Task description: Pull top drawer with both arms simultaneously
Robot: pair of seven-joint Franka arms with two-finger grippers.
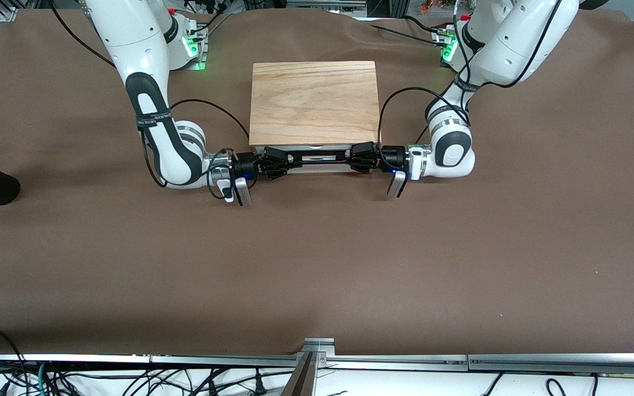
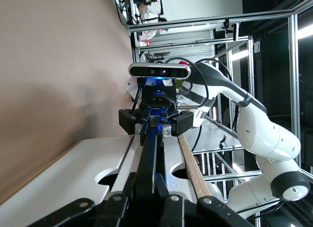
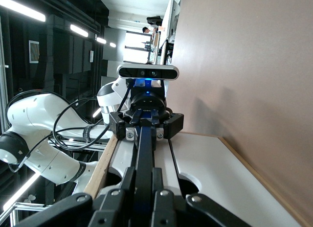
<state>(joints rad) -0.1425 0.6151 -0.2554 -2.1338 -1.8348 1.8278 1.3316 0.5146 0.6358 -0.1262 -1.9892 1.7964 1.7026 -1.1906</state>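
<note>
Front view: showed the top drawer (image 1: 317, 159) at the front of the cabinet (image 1: 315, 102) in the middle of the table (image 1: 317, 264), facing the front camera, with the left gripper (image 1: 362, 156) clamped shut on the black handle (image 1: 320, 158) at the end toward the left arm, and the right gripper (image 1: 276, 163) clamped shut on the same handle at the end toward the right arm. Left wrist view: looked along the handle (image 2: 148, 158) over the white front panel (image 2: 73, 173), held between the closed left fingers (image 2: 161, 188), with the right gripper (image 2: 155, 123) closed on it farther off. Right wrist view: gave the same handle (image 3: 143, 158) between the closed right fingers (image 3: 128, 185), above the white panel (image 3: 215, 173), and the left gripper (image 3: 145, 125) gripping farther along.
</note>
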